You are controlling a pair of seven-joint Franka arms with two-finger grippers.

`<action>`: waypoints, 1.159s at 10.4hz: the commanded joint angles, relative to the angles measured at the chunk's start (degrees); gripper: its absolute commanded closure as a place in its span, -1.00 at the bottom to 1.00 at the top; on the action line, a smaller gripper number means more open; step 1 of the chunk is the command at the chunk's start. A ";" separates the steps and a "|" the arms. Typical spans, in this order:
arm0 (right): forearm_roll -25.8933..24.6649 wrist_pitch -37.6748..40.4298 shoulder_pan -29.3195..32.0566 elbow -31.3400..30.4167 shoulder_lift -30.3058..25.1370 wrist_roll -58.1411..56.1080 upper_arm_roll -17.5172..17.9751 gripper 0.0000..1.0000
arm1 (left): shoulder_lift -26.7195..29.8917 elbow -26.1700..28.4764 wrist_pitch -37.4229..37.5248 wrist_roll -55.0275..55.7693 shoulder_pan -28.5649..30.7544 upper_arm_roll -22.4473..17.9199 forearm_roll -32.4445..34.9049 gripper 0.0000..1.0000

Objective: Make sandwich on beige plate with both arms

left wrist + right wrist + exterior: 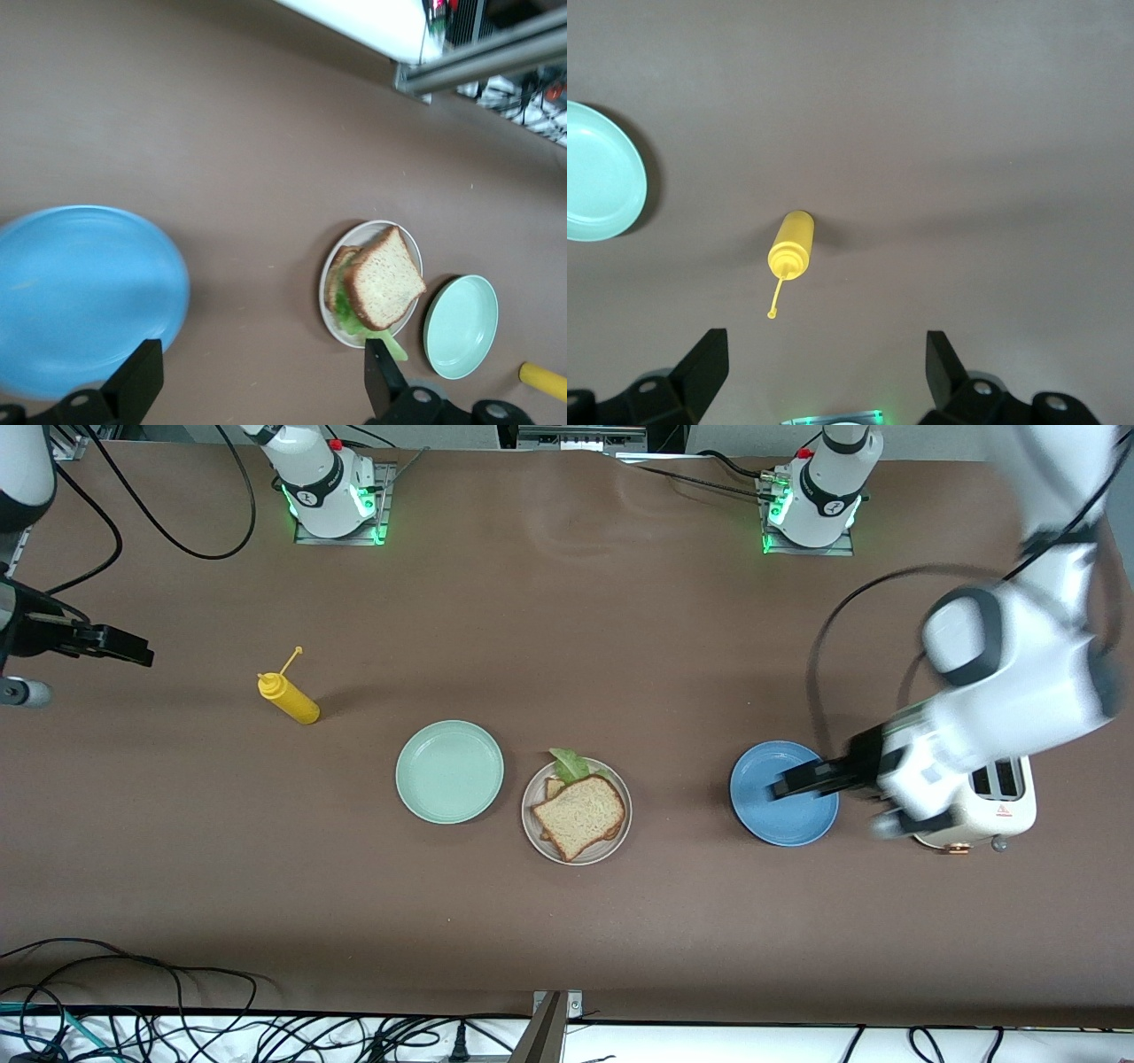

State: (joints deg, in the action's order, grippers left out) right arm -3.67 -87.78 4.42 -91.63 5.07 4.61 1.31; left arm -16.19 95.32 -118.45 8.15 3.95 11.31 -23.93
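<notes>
Looking from the front, we see the sandwich point(580, 812) stacked on the beige plate point(617, 841) between the mint-green plate point(449, 771) and the blue plate point(784, 794), with the left hand point(802, 779) spread open over the blue one and the right hand point(120, 646) open above the desk point(567, 930) at its own end. From the left wrist, we judge the bread soft, light and easily shifted, its lettuce point(390, 343) poking out, so we would pinch gently at the crust edges. From the right wrist, we find the mustard bottle point(792, 245) and part of the mint-green plate beneath empty, parted fingers point(700, 367).

I count three plates: one beige plate point(537, 833), one green plate point(449, 771), one blue plate point(780, 815). One sandwich point(580, 812), one yellow bottle point(289, 696), one toaster point(992, 806).
</notes>
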 commanded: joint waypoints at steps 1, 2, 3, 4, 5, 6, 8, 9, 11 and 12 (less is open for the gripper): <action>-3.44 0.42 -1.26 -1.79 -1.81 2.24 1.22 -1.00 | 12.90 9.79 3.46 -0.68 0.97 0.29 9.11 -1.00; -3.89 -0.28 -1.17 -3.01 -1.81 2.85 1.50 -1.00 | 16.07 9.63 8.45 -0.59 1.15 0.38 14.56 -1.00; -3.28 -0.63 -1.17 -3.11 -1.81 2.69 1.24 -1.00 | 19.06 9.62 12.76 -0.50 1.58 0.29 18.01 -1.00; -2.67 -0.29 -1.08 -3.03 -1.73 2.16 1.06 -1.00 | 21.27 9.10 16.63 -0.32 1.85 0.20 21.09 -1.00; -0.31 0.06 -1.17 -2.76 -1.47 2.68 0.89 -1.00 | 23.12 8.14 20.15 -0.24 1.85 0.20 23.99 -1.00; 1.02 0.24 -1.34 -2.67 -1.29 2.34 0.19 -1.00 | 24.36 7.43 23.75 0.11 1.85 -0.67 25.06 -1.00; 1.03 0.42 -1.25 -2.32 -1.29 2.07 -0.08 -1.00 | 24.46 1.83 30.09 1.25 1.59 -5.13 24.99 -1.00; 1.03 0.51 -2.04 -2.32 -1.55 1.98 -1.30 -1.00 | 24.46 0.84 30.81 1.26 1.50 -5.77 25.07 -1.00; 1.91 -0.28 -7.31 -2.50 -1.46 0.07 -8.60 -1.00 | 24.37 1.09 30.82 1.52 1.33 -5.69 25.07 -1.00; 1.91 -0.20 -6.97 -2.50 -1.38 -1.60 -8.52 -1.00 | 24.37 1.01 30.91 2.57 1.24 -5.69 25.07 -1.00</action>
State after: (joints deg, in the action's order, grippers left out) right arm -2.85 -87.86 -1.33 -93.59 4.56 5.11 -5.64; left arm 8.74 97.28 -88.64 8.96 5.71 5.25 -0.53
